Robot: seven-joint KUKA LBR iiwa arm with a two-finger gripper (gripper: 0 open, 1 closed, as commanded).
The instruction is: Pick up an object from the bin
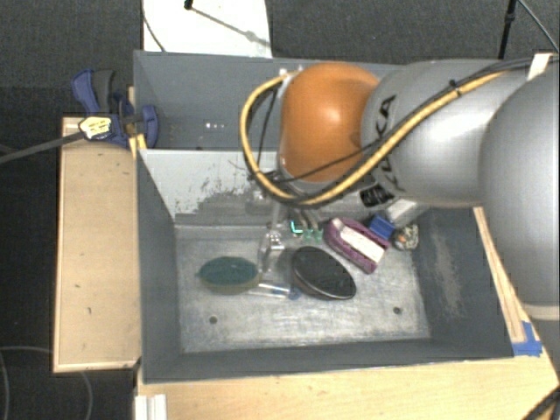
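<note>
In the bin (262, 322) lie one dark green oval piece (227, 274), one black oval disc (324, 274) and one purple-and-white block (354, 243), in full view just below the arm (455, 138). The gripper (273, 254) hangs between the green piece and the disc; if it is spread or closed, I cannot tell.

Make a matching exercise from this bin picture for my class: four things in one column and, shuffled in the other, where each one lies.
Column one:
1. green oval pad
2. black oval disc
3. purple and white block
4. gripper

Column two:
A. between the two oval things
B. farthest to the view's left on the floor of the bin
C. toward the floor's upper right in the view, beside a small blue piece
D. middle of the floor, just right of the gripper

Pairs: 1-B, 2-D, 3-C, 4-A
</note>
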